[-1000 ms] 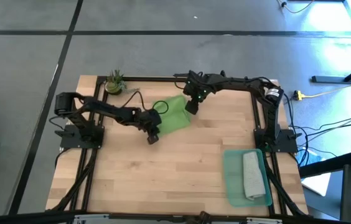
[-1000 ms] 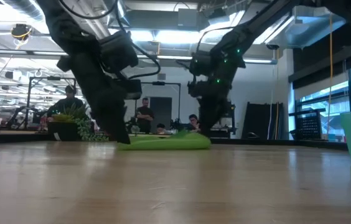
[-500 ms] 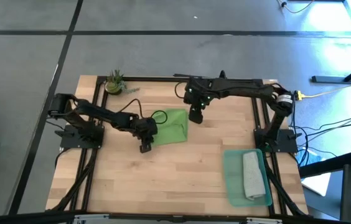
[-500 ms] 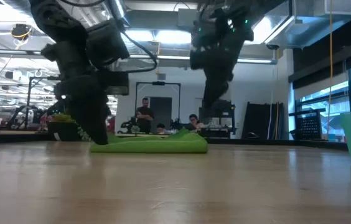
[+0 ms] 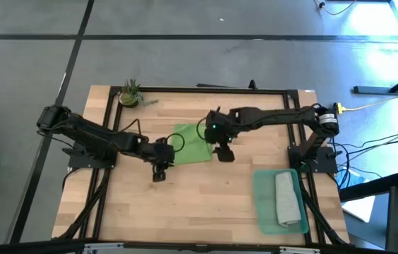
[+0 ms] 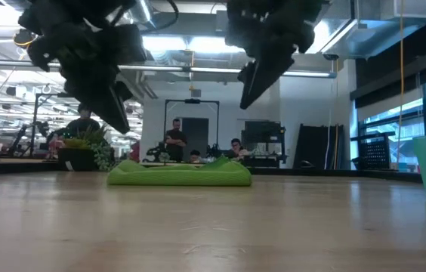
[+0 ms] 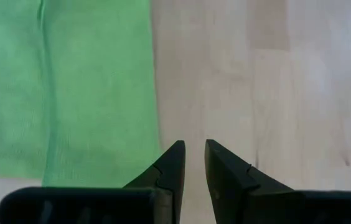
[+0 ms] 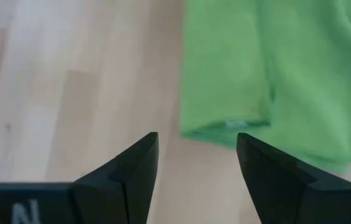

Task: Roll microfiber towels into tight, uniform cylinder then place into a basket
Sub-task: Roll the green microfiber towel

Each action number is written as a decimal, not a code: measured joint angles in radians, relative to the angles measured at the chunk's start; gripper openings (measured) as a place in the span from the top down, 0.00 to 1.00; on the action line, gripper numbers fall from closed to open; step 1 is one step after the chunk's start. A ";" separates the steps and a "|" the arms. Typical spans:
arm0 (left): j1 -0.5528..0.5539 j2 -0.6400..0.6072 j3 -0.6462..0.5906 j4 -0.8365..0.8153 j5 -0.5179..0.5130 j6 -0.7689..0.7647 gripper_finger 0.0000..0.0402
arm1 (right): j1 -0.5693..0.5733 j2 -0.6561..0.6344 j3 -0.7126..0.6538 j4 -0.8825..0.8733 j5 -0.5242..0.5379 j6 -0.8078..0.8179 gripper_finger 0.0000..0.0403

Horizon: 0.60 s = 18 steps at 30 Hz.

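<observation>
green towel (image 5: 190,143) is the one in hand now: it lies folded flat on the worktop (image 5: 206,204), mid-table toward the far side, not yet rolled at all. grey towel (image 5: 288,200) already sits as a roll inside the basket (image 5: 262,204) at the near right corner (so half the job looks done from where i stand).

both arms hang well above the cloth without touching it. left gripper (image 5: 159,171) hovers off the green towel's near left corner, its jaws nearly together with only a thin slit between them and nothing in it. right gripper (image 5: 224,152) hovers just beside the towel's right edge, jaws parted wider, also empty; its wrist view looks down on a folded hem with a small white tag (image 8: 236,123).

by my reckoning this is the pause between flattening and rolling. the next move calls for both sets of jaws to drop onto one edge, pinch it evenly, and turn it over on itself tightly, keeping the two ends level so the cylinder comes out uniform enough to fit beside the grey one.
</observation>
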 joint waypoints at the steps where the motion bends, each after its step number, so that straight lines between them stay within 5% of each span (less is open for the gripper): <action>1: -0.007 -0.002 0.001 0.001 0.000 0.000 0.86 | 0.012 -0.001 0.000 0.004 0.000 0.000 0.46; 7: -0.030 -0.001 0.002 0.000 0.000 -0.020 0.83 | 0.079 0.008 0.000 0.050 0.002 0.055 0.46; 18: -0.035 -0.001 0.003 -0.020 -0.001 -0.012 0.83 | 0.145 0.169 -0.001 0.159 0.087 -0.165 0.46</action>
